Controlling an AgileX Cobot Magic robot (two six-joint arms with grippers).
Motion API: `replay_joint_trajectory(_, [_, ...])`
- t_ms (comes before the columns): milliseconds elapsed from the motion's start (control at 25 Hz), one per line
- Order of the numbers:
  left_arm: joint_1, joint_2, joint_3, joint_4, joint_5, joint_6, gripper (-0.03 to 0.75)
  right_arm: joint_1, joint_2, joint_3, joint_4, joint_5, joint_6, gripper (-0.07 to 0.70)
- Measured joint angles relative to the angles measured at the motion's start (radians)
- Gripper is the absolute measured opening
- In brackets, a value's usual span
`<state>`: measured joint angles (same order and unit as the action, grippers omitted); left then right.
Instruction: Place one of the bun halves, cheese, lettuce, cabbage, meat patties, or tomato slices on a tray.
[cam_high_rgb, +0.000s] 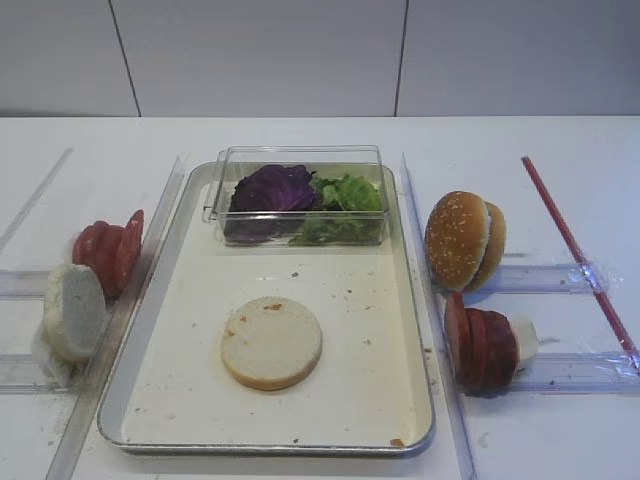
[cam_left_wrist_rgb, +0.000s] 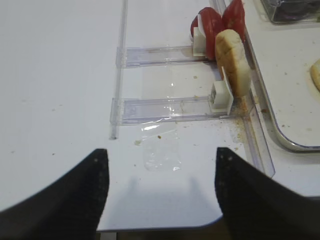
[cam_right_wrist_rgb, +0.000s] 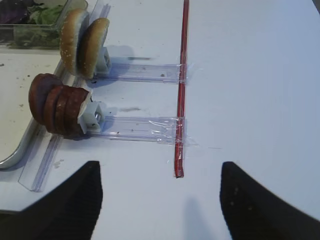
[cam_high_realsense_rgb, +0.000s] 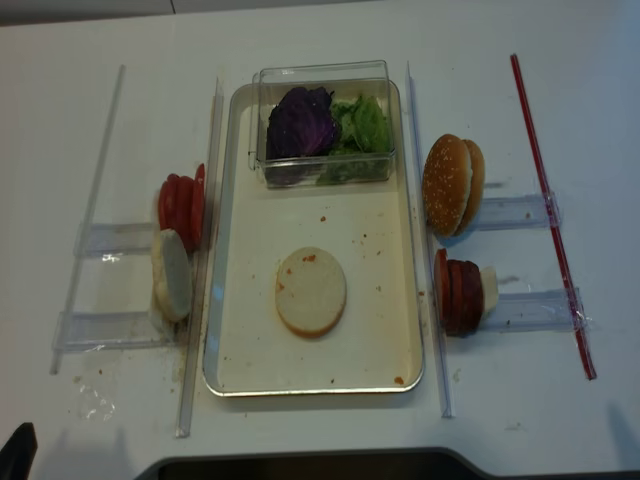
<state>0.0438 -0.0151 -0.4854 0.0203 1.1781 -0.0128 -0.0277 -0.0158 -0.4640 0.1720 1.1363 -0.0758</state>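
Note:
One pale bun half (cam_high_rgb: 271, 342) lies flat in the middle of the silver tray (cam_high_rgb: 270, 447). A second bun half (cam_left_wrist_rgb: 232, 60) stands on edge in a clear holder left of the tray, behind it the tomato slices (cam_left_wrist_rgb: 215, 22). Meat patties (cam_right_wrist_rgb: 55, 105) stand on edge right of the tray. Purple cabbage (cam_high_rgb: 272, 190) and green lettuce (cam_high_rgb: 345, 205) fill a clear box at the tray's far end. Cheese is out of view. My left gripper (cam_left_wrist_rgb: 161, 165) hangs open over bare table near the front edge. My right gripper (cam_right_wrist_rgb: 160, 172) is open too, holding nothing.
A sesame bun (cam_high_rgb: 463, 240) stands on a clear holder right of the tray. A red strip (cam_right_wrist_rgb: 181, 90) is taped across the holders' outer ends. Clear rails (cam_high_rgb: 440, 330) run along both long sides of the tray. Crumbs and a tape scrap (cam_left_wrist_rgb: 160, 150) lie front left.

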Motion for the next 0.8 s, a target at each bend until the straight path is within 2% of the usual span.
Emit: replay_joint_trajectory(800, [0.004, 0.0, 0.0, -0.063, 0.0, 0.002, 0.421, 0.0, 0.0, 0.0, 0.0, 0.0, 0.0, 0.514])
